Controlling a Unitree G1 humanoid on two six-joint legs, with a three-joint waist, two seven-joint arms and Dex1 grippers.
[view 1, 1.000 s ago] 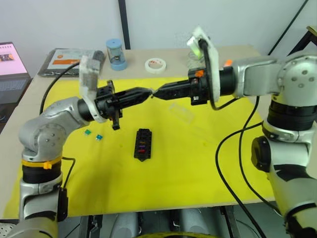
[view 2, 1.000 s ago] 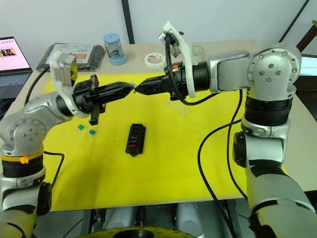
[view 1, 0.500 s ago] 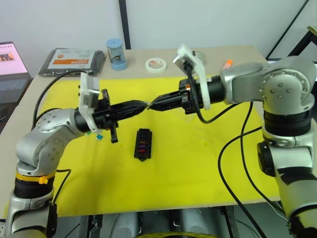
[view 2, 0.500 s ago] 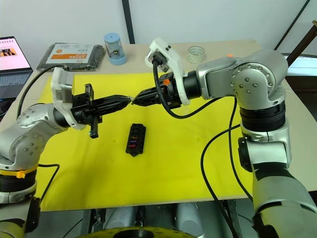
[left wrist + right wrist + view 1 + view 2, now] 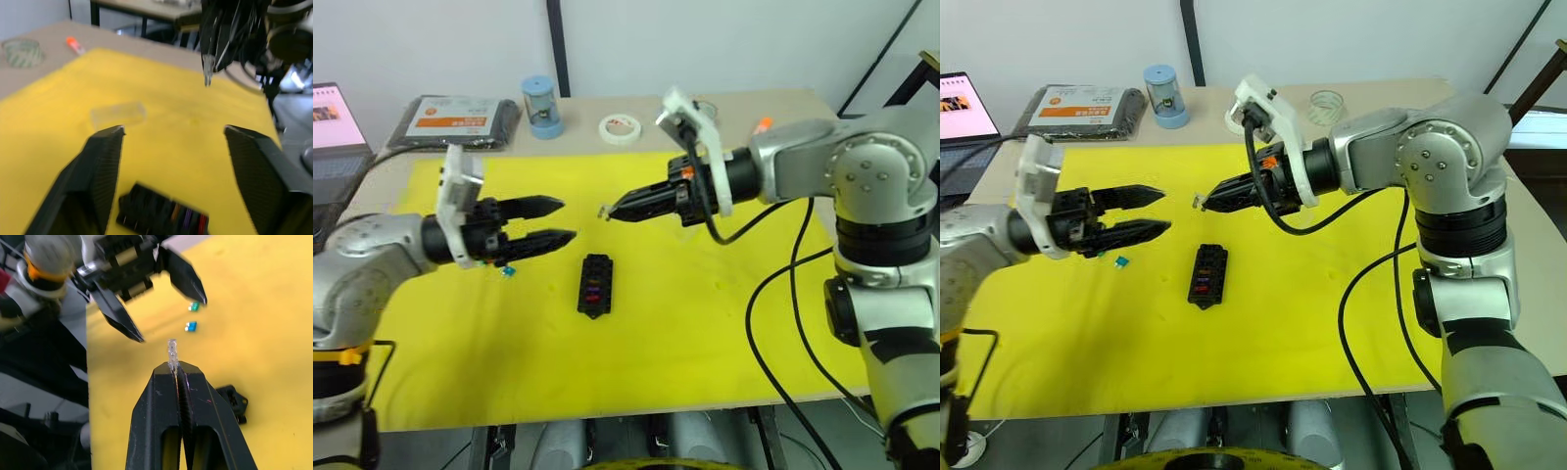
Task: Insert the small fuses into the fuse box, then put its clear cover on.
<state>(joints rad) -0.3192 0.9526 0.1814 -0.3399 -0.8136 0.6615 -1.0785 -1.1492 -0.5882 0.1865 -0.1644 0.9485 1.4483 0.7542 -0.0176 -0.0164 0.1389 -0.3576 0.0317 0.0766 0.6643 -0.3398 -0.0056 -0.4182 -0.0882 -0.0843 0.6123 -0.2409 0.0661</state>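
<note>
The black fuse box [image 5: 596, 285] lies on the yellow mat [image 5: 685, 323] with orange, purple and red fuses in its slots [image 5: 188, 219]. My right gripper [image 5: 608, 211] is shut on a small clear fuse [image 5: 172, 351], held in the air above and just behind the box. To its left my left gripper [image 5: 566, 219] stands open and empty, a short gap away from the fuse. A green fuse [image 5: 194, 307] and a teal fuse [image 5: 508, 270] lie on the mat under the left gripper. The clear cover [image 5: 118, 113] lies flat on the mat beyond the box.
Behind the mat stand a blue cylinder [image 5: 540, 106], a white tape roll [image 5: 620, 127], a clear tape roll [image 5: 1327, 103], a black packet with an orange label [image 5: 460, 116] and an orange marker [image 5: 763, 124]. A laptop [image 5: 333, 113] sits at far left.
The two gripper tips were together around the clear fuse. My left gripper has opened and drawn back to the left; the fuse stays in the right gripper.
</note>
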